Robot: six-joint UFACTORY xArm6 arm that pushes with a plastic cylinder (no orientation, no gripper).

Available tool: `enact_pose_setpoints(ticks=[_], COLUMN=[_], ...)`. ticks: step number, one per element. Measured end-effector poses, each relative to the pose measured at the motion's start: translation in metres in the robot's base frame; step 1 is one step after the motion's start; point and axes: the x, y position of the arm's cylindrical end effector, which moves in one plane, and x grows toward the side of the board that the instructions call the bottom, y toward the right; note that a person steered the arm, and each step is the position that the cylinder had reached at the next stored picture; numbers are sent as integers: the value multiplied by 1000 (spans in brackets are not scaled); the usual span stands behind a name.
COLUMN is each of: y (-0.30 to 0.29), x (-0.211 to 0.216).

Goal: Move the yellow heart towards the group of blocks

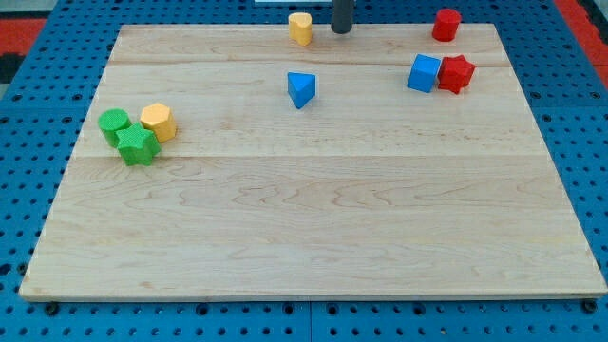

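Observation:
The yellow heart (300,28) sits at the view's top edge of the wooden board (313,228), a little left of centre. My tip (341,30) is just to its right, a small gap apart. A group of blocks lies at the view's left: a green round block (114,124), a green star-shaped block (139,147) and a yellow hexagonal block (158,122), all touching. A blue triangular block (301,89) lies below the heart.
A blue cube (424,72) touches a red star-shaped block (456,73) at the upper right. A red round block (446,24) sits near the top right corner. Blue pegboard surrounds the board.

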Motion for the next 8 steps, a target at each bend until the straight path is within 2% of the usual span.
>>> enact_pose_setpoints(ticks=[1, 2, 3, 4, 5, 6, 7, 8], y=[-59, -146, -163, -122, -106, -136, -196, -223], x=[2, 12, 55, 37, 0, 0, 1, 24])
